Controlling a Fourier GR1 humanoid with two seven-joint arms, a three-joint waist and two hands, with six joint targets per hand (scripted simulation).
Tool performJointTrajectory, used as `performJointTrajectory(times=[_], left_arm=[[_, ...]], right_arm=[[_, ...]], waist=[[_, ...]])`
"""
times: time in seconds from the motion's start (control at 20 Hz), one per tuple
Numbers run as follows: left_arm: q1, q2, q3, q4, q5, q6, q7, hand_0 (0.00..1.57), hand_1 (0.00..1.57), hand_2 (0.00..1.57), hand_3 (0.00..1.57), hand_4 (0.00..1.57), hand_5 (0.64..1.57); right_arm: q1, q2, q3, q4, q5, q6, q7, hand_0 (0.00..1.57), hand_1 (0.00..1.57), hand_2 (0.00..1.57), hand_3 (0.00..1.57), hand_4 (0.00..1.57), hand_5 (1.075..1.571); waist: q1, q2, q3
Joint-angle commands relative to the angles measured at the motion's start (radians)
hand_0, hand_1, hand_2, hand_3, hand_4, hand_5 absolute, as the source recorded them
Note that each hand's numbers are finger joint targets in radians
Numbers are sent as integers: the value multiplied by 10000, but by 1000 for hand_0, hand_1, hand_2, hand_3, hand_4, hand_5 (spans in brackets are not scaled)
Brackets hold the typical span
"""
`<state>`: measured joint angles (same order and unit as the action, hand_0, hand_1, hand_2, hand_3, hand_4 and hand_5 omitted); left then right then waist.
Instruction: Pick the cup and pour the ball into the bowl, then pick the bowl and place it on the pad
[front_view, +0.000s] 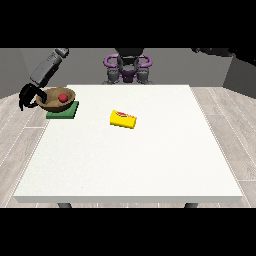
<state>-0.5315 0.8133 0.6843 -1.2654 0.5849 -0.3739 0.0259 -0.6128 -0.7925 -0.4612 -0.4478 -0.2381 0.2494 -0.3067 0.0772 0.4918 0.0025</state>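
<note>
Currently, the hand at the view's left (27, 96) has its fingers curled round the left rim of the bowl (50, 101), which holds the red ball (63, 97) and sits directly toward table centre on the green pad (63, 111).

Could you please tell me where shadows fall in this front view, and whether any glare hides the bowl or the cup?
In the front view the white table is evenly lit with no glare; the yellow cup, lying on its side, casts only a thin shadow beneath it; the bowl with the red ball is plainly visible over the green pad; the hand at the view's left looks dark.
</note>
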Motion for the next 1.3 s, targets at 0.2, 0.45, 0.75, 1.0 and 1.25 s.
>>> performJointTrajectory(times=[0.2,0.45,0.75,1.0,1.25], left_arm=[[547,-110,117,61,366,-319,-73,0,0,0,0,691,1557],[401,60,-249,348,456,-211,489,0,0,0,0,667,1555],[528,277,-343,1232,61,-314,316,0,0,0,0,657,1541],[406,710,-109,795,690,-451,756,0,0,0,0,640,1542],[544,-879,-1177,-751,1193,180,1694,0,0,0,0,983,1570]], right_arm=[[266,203,473,532,566,-31,-343,1571,1571,1571,629,985,1566],[-12,902,880,594,831,-322,26,1571,1571,1571,1056,988,1563],[-364,981,253,1072,-170,459,2134,1571,1571,1571,1334,826,1539],[-224,-247,313,1182,339,-115,1600,0,0,0,0,0,1514],[-428,-501,518,1557,549,-392,2828,0,0,0,0,0,1471]], waist=[[21,-466,-16],[-93,-1116,-17],[-313,-1845,-23],[-68,-1332,-8],[-29,-2986,0]])
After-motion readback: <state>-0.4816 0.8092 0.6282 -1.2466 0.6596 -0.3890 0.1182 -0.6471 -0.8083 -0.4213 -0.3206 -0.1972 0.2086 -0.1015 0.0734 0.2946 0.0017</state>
